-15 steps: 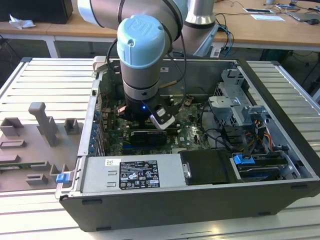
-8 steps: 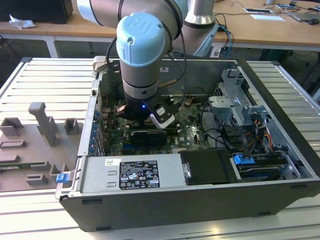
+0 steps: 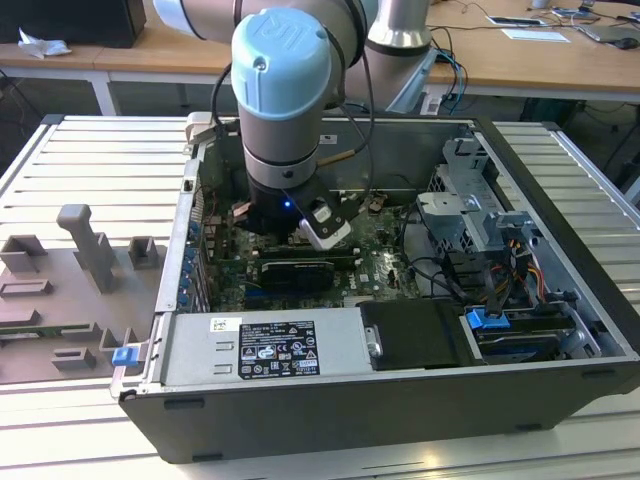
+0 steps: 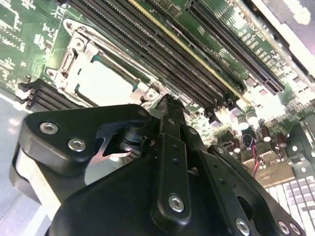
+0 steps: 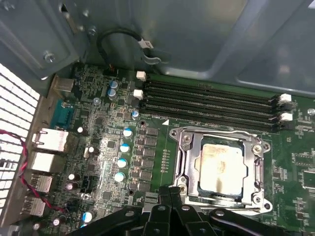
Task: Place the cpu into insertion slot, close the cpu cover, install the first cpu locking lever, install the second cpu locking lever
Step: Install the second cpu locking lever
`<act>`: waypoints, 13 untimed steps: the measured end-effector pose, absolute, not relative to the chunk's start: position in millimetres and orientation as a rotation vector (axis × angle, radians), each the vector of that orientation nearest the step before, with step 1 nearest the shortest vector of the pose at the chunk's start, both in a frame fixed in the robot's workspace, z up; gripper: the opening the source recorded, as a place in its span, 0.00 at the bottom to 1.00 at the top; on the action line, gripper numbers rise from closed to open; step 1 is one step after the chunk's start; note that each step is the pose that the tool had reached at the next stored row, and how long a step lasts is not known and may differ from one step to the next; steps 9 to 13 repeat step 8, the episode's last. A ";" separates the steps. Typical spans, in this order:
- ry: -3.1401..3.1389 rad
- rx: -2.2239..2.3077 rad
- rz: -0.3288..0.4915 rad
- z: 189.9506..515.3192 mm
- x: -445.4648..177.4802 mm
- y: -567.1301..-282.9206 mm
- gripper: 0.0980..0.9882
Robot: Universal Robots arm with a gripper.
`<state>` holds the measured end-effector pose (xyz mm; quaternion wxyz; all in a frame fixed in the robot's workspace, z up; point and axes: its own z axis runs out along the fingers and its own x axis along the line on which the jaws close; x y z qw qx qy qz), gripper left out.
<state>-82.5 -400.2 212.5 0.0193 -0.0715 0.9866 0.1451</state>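
Your arm (image 3: 283,90) is showing pale blue joint caps, silver tubing, black gripper (image 4: 170,105) linkages wearing silver screws.

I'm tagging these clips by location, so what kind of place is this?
Probably a robotics lab or test workshop. An open computer case lies on a ribbed metal workbench under a robot arm, grey fixture blocks sit beside it, and wooden desks stand behind.

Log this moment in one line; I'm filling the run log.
cpu: in insertion slot | cpu cover: closed | gripper: beside socket
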 end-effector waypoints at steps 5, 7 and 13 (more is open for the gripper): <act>3.062 -0.222 0.450 218.2 -82.5 -400.2 0.01; 3.062 -0.222 0.451 218.7 -82.5 -400.2 0.01; 3.062 -0.222 0.450 218.8 -82.5 -400.2 0.01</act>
